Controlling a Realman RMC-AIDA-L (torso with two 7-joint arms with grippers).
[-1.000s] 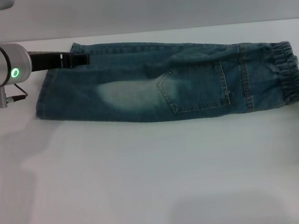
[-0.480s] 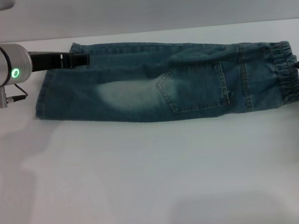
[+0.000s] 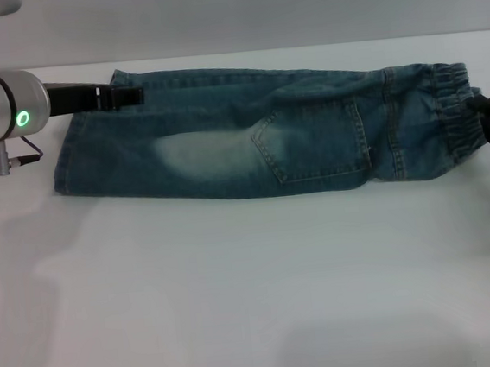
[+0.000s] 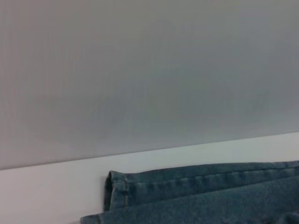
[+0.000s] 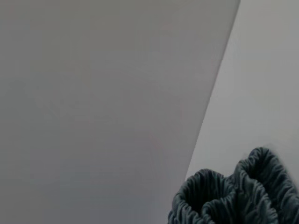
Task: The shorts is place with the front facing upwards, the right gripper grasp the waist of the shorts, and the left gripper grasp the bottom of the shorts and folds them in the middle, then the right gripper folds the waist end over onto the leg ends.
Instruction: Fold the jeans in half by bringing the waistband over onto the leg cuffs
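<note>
The blue denim shorts (image 3: 249, 140) lie folded lengthwise across the far part of the white table, back pocket up, leg ends to the left and elastic waist to the right. My left gripper (image 3: 128, 97) rests over the far corner of the leg ends; the hem (image 4: 121, 186) shows in the left wrist view. At the right edge, my right gripper (image 3: 481, 113) is closing on the waist, which is bunched into ruffles (image 5: 233, 196) in the right wrist view.
The white table (image 3: 237, 280) stretches bare toward me in front of the shorts. A grey wall (image 3: 254, 9) rises just behind the table's far edge. My left arm's silver wrist with a green light (image 3: 13, 115) hangs over the table's left end.
My right gripper has moved left and closed in on the waist, bunching it. The whole garment has slid slightly left. The left gripper has barely shifted.
</note>
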